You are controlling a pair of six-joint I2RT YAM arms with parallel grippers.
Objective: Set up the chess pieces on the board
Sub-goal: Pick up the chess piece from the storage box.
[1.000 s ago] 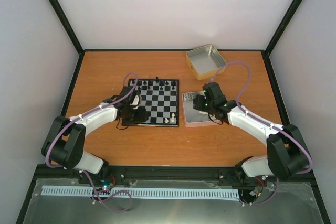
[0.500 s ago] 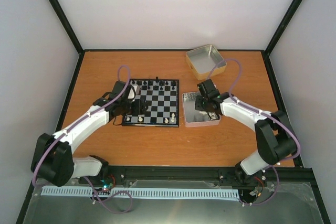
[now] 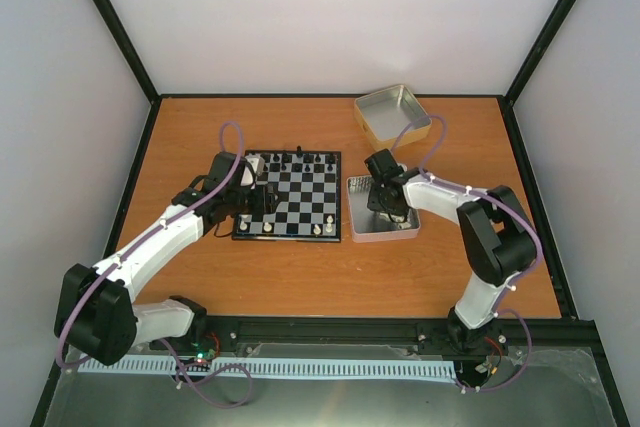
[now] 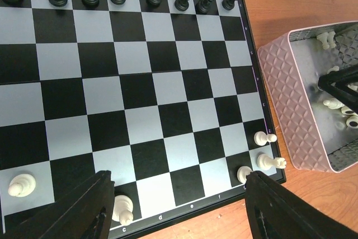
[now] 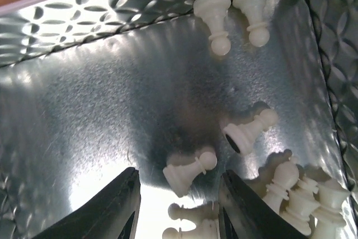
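The board [image 3: 300, 197] lies mid-table with black pieces along its far row. A few cream-white chess pieces [image 3: 322, 226] stand on its near rows. In the left wrist view the board [image 4: 140, 88] shows white pieces at the near left [image 4: 122, 210] and near right [image 4: 271, 162]. My left gripper [image 3: 262, 203] hovers over the board's near-left part, open and empty [image 4: 179, 216]. My right gripper [image 3: 385, 202] is down inside the pink-sided tin [image 3: 400, 232], open [image 5: 178, 211]. A lying white pawn [image 5: 190, 172] rests between its fingers, not gripped.
More white pieces lie in the tin: two pawns at the far wall [image 5: 224, 9], one pawn [image 5: 249, 131] and a cluster at the right [image 5: 302, 194]. A second, empty-looking metal tin [image 3: 392, 117] stands at the back right. The tin's wall [image 4: 285, 99] is next to the board's right edge.
My left arm has stretched out and its wrist has shifted toward the board's left side. My right gripper has slid a little left inside the tin.
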